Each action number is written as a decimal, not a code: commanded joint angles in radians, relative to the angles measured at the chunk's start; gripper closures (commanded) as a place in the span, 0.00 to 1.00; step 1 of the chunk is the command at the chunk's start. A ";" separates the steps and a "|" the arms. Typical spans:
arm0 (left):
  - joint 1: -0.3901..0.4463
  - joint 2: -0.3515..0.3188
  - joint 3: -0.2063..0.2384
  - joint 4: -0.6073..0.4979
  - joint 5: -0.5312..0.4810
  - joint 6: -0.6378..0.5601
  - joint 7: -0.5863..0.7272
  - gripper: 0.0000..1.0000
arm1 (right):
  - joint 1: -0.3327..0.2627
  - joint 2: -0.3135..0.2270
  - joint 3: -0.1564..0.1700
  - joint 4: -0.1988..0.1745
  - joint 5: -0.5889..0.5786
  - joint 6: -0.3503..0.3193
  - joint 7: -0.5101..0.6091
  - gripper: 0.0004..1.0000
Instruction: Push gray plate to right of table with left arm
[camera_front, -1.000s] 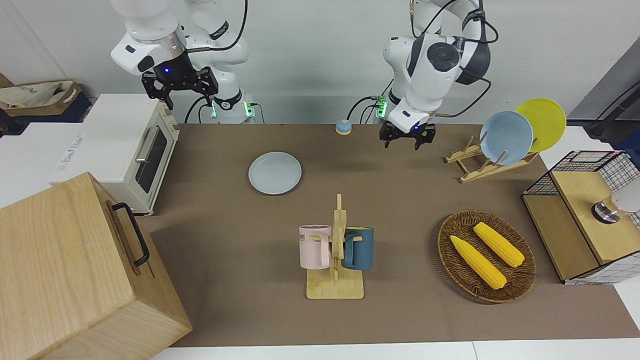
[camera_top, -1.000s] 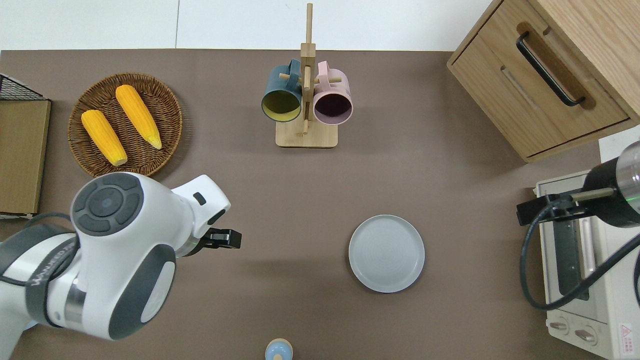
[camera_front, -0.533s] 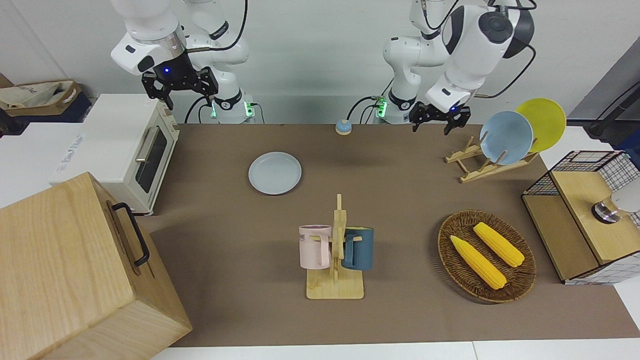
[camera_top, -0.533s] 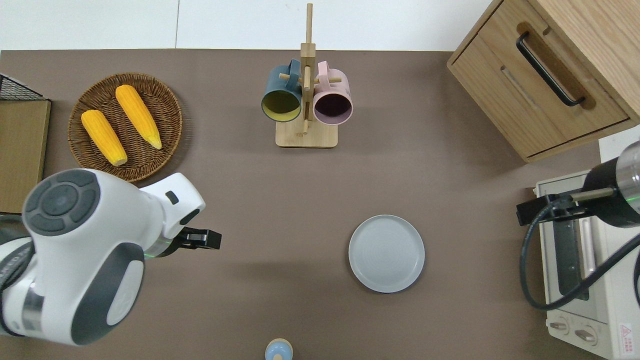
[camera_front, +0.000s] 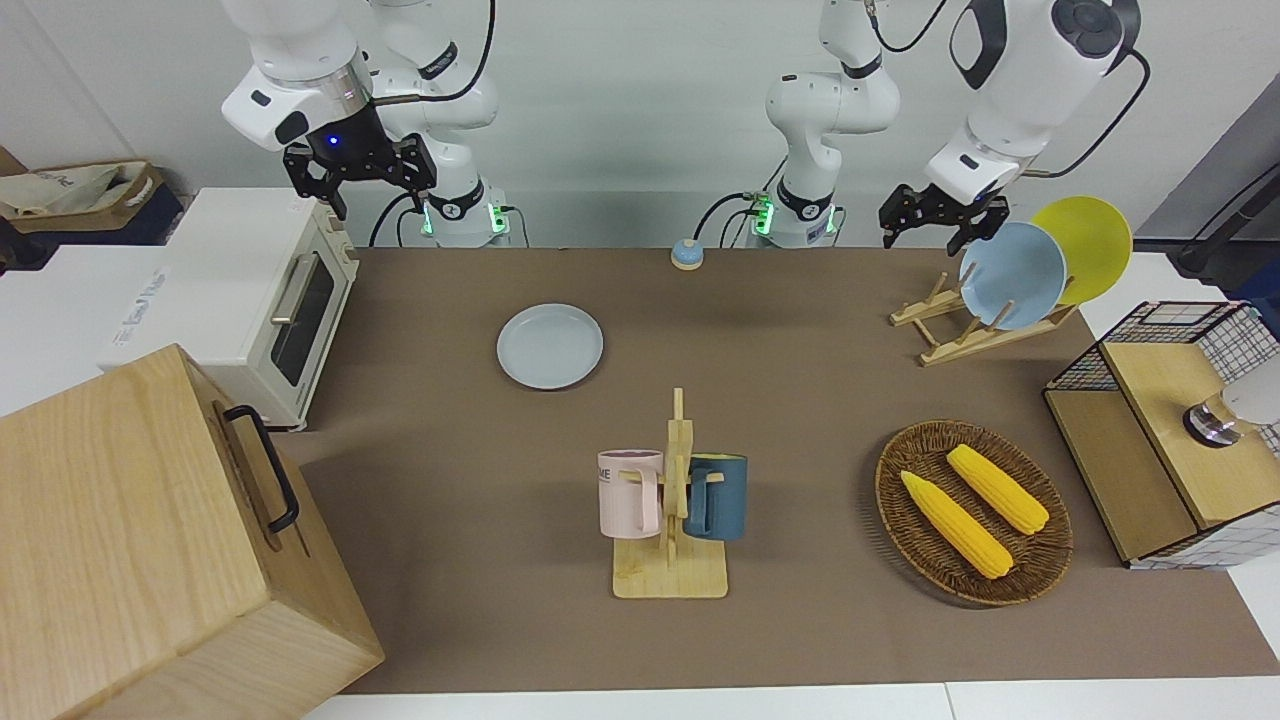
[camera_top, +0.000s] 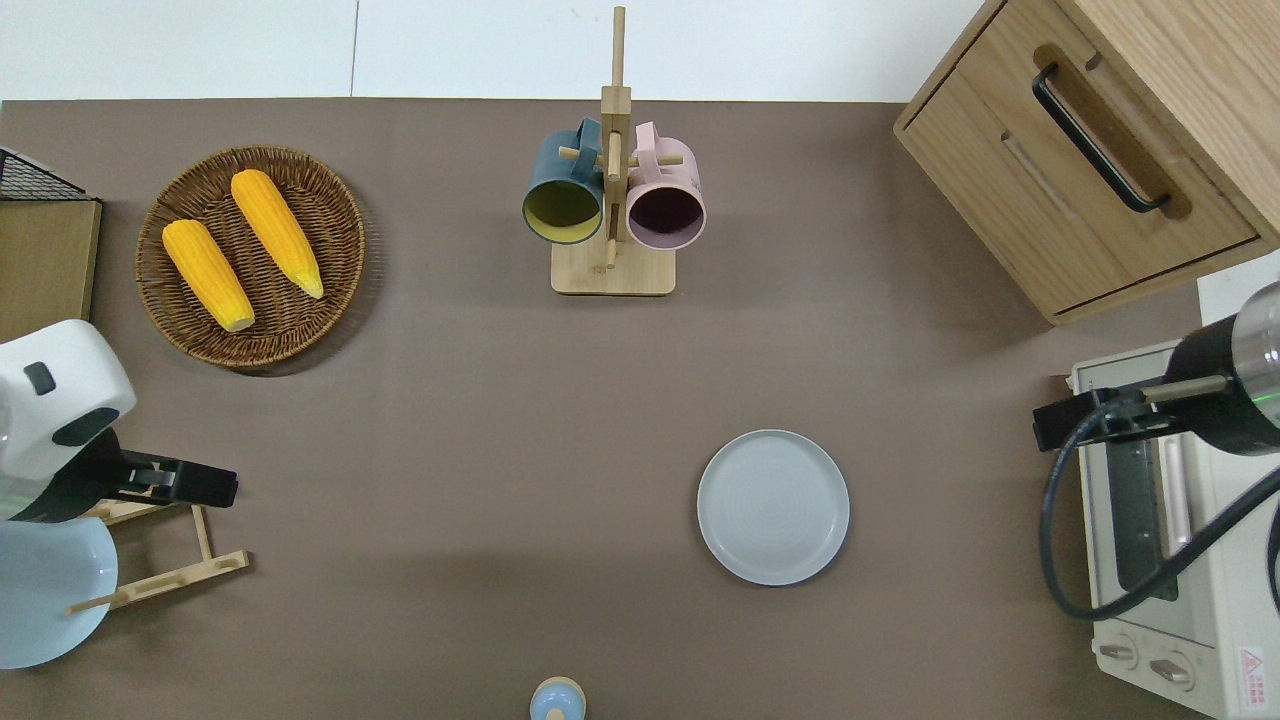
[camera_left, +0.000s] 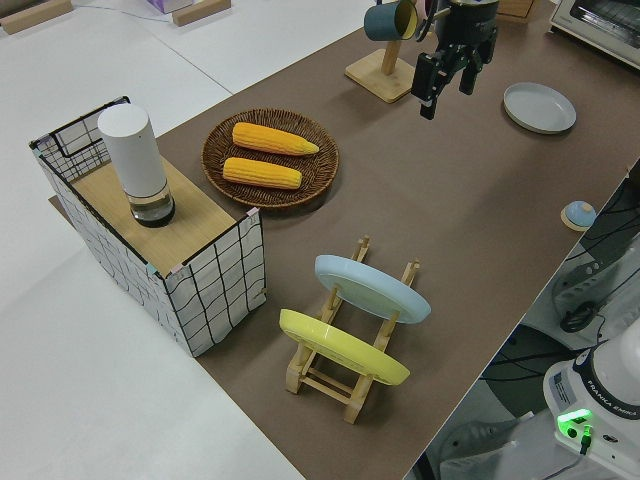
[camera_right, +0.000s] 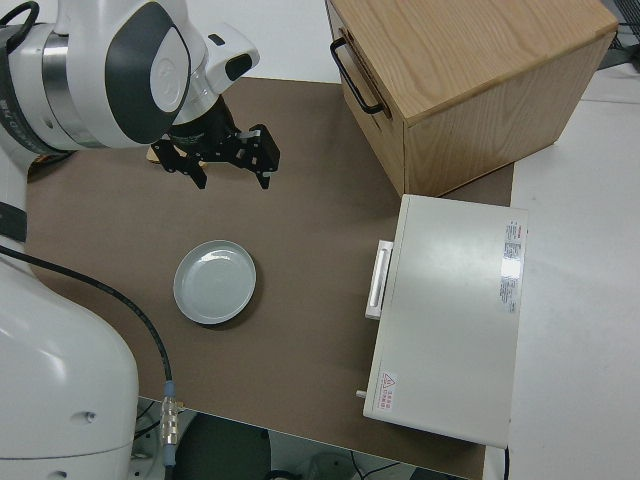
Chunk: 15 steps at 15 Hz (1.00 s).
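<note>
The gray plate (camera_front: 550, 346) lies flat on the brown table (camera_front: 800, 380), toward the right arm's end and nearer to the robots than the mug rack. It also shows in the overhead view (camera_top: 773, 507) and the right side view (camera_right: 214, 282). My left gripper (camera_front: 925, 235) is open and empty, raised over the wooden plate rack (camera_top: 160, 560) at the left arm's end, well apart from the gray plate. It also shows in the overhead view (camera_top: 215, 490). My right arm is parked, its gripper (camera_front: 380, 195) open.
A mug rack (camera_front: 670, 500) holds a pink and a blue mug. A wicker basket (camera_front: 975, 512) holds two corn cobs. The plate rack holds a sky-blue plate (camera_front: 1012, 275) and a yellow one. A toaster oven (camera_front: 260, 290), a wooden cabinet (camera_front: 150, 540), a wire crate (camera_front: 1170, 430) and a small bell (camera_front: 686, 254) stand around.
My left arm has risen and swung toward its own end of the table, from over the open table between the basket and the gray plate to over the plate rack. The gray plate has not moved.
</note>
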 joint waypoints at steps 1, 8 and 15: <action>0.006 -0.008 0.009 0.043 0.017 -0.040 0.017 0.00 | -0.020 -0.002 0.016 0.009 0.004 -0.016 0.012 0.02; 0.024 -0.008 0.001 0.058 0.018 -0.017 0.019 0.00 | -0.020 -0.002 0.016 0.009 0.004 -0.016 0.013 0.02; 0.018 -0.007 -0.009 0.057 0.018 0.041 0.008 0.00 | -0.020 -0.002 0.016 0.009 0.004 -0.016 0.012 0.02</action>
